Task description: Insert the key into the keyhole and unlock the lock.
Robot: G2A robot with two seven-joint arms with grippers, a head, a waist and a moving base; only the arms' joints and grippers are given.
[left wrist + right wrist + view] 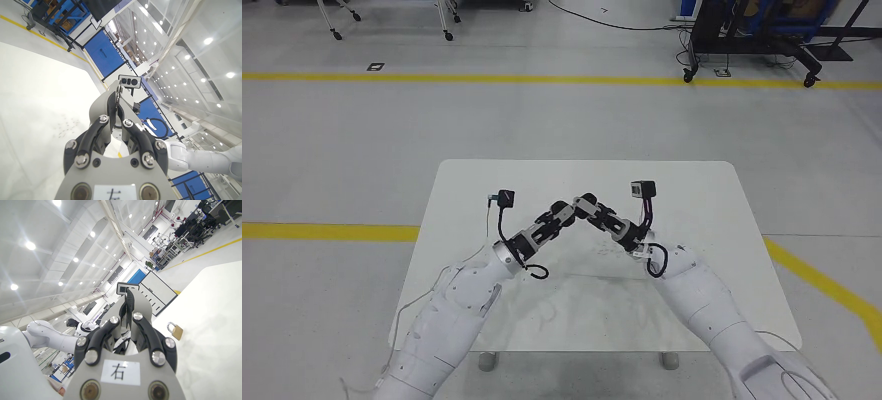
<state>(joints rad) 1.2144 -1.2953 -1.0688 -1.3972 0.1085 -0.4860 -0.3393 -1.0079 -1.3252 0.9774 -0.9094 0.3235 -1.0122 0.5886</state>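
Jaws of the 2 arms meet tip to tip in the air above the middle of the white counter [492, 190], both sets clenched. On that counter, below the left arm and apart from both sets of jaws, lies the brass padlock [175, 331], flat on its side, its silver shackle apparently seated in the body, so it looks locked as far as it shows. Smallest of all is what I take to be the key [118, 93]: a thin strip of bright metal, seen edge-on, pinched between the pads of the left jaws. The right jaws are pressed together where they meet the left; whether they share a hold on that piece or grip nothing, I cannot tell. I judge the task barely begun. 1 step looks done — the key is off the counter and gripped — while the padlock lies untouched with its keyhole not visible. Lining up, inserting and turning are all left to do. Lying loose, the lock may need steadying by 1 arm before the key goes in.
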